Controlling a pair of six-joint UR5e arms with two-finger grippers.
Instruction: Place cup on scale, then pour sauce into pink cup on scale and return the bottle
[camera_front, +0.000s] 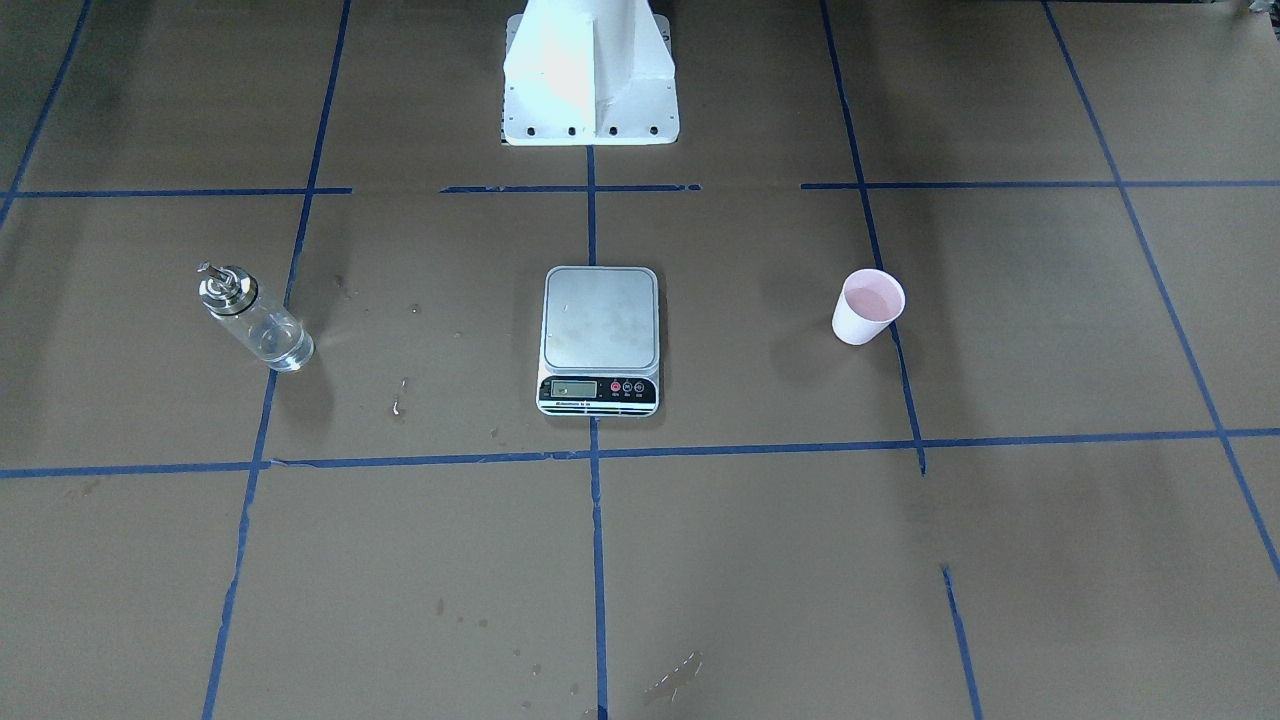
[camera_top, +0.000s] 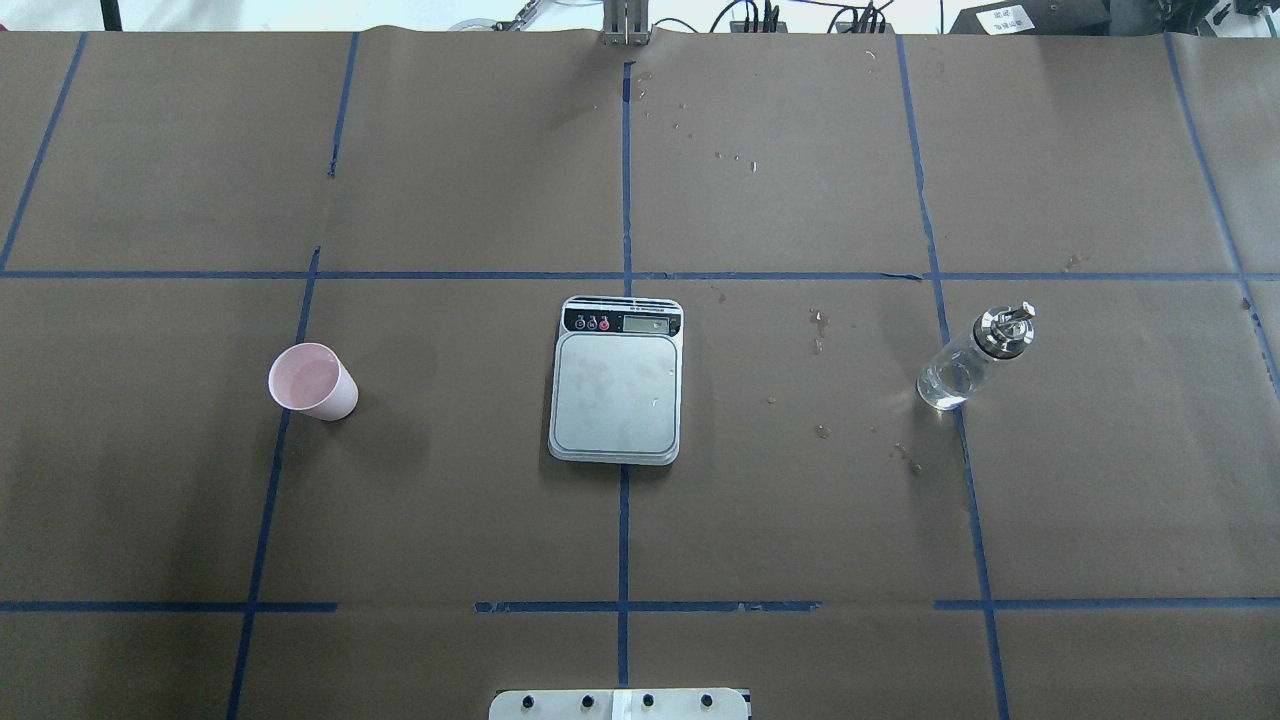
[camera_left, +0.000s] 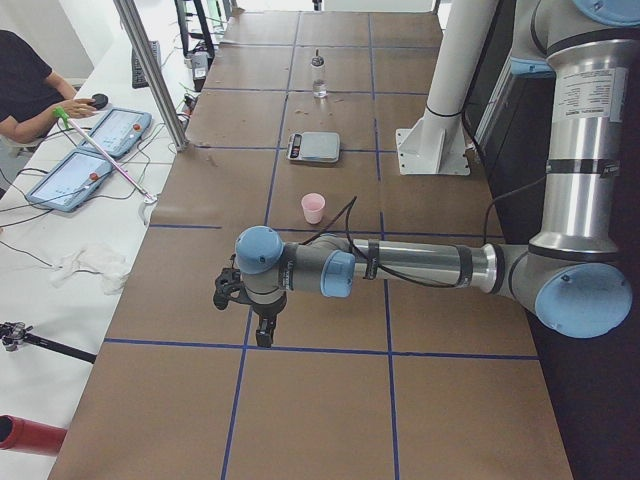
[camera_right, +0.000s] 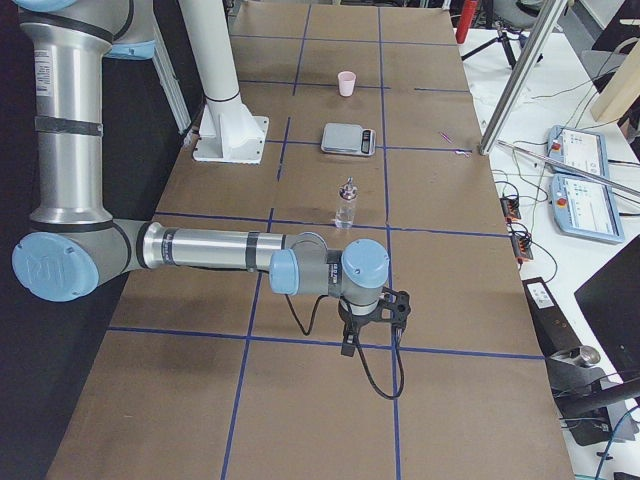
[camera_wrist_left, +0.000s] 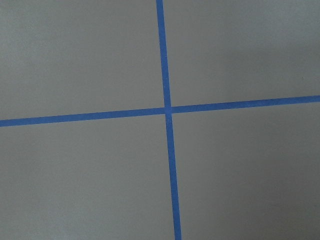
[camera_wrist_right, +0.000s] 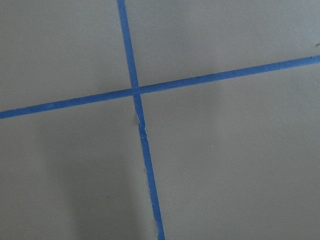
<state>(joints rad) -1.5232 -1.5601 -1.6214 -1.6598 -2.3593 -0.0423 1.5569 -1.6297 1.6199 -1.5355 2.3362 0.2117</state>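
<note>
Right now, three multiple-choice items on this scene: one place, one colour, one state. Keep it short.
1. In the overhead view, where is the cup relative to the scale?
A. on its platform
B. to its left, apart
C. behind it, touching

2. What colour are the tape lines?
A. blue
B. red
C. yellow

3. The bottle is
A. lying on its side
B. standing on the scale
C. upright on the table

Answers:
1 B: bare table lies between cup and scale, and the platform holds nothing.
2 A: every line in every view is blue.
3 C: both side views show it standing on its base, and the overhead view puts it well right of the scale.
</note>
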